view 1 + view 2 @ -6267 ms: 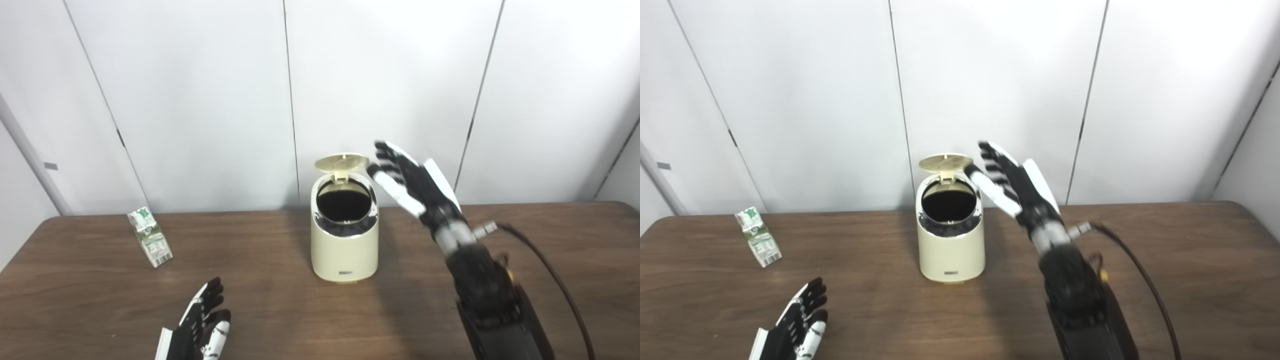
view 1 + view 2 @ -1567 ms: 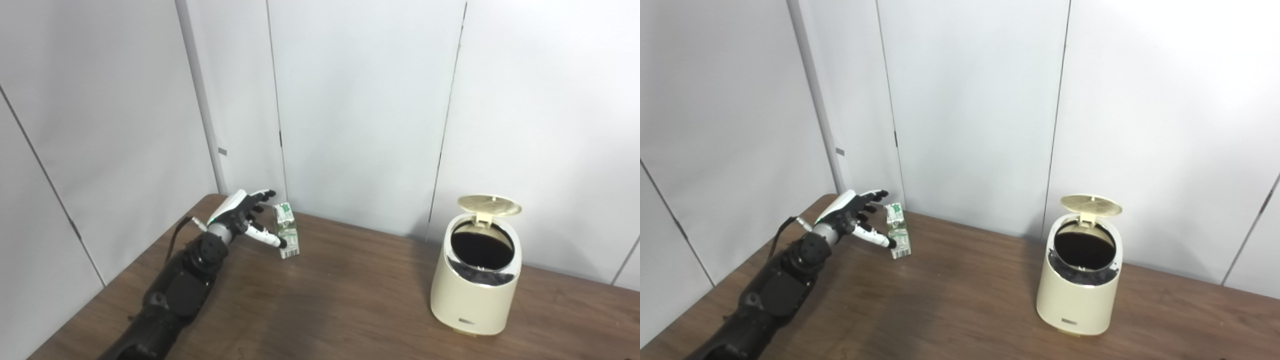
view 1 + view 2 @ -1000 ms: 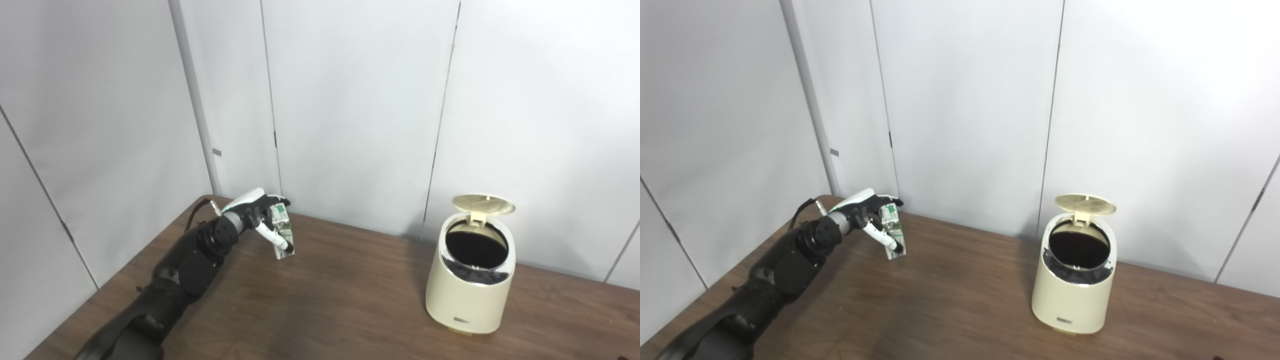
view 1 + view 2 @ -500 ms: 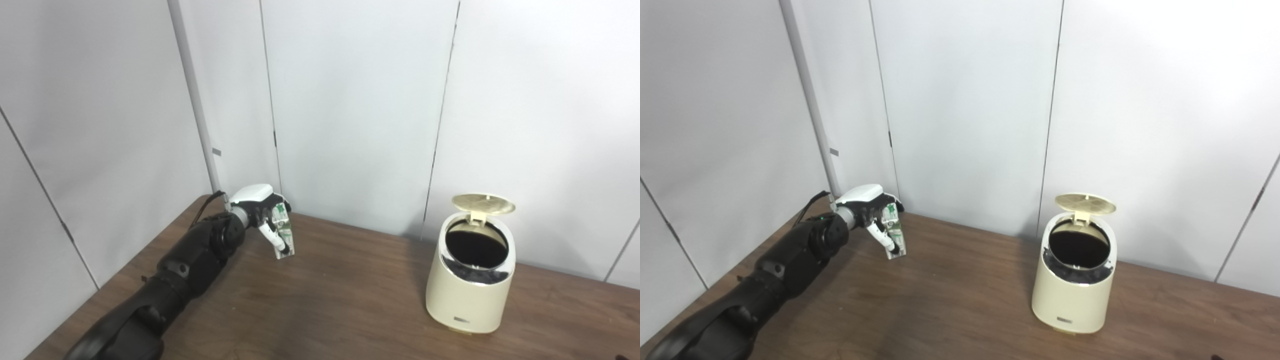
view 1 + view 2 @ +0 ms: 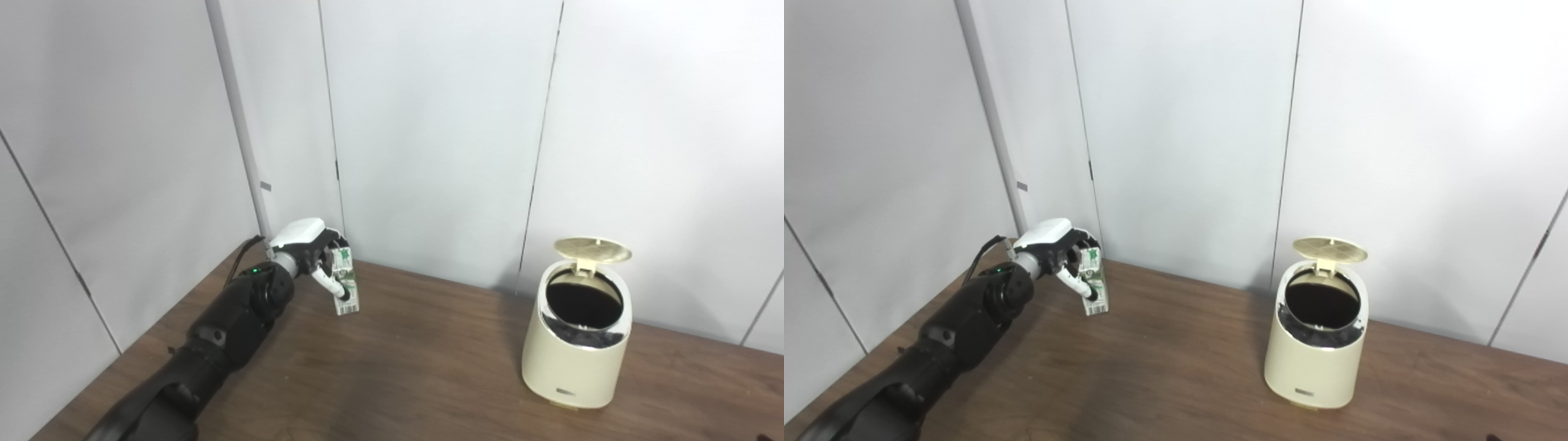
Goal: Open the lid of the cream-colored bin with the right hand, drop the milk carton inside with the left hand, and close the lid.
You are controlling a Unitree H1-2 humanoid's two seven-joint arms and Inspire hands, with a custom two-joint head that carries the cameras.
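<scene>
A dark brown wooden table stands against pale grey wall panels split by thin vertical seams.

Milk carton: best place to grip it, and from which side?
Take the milk carton around its mid body, across the flat side panels, coming from its left, where the left hand is closed on it with the thumb down its front. It stands upright and narrow near the back of the table, so a side wrap probably holds better than a pinch on the gabled top.
</scene>
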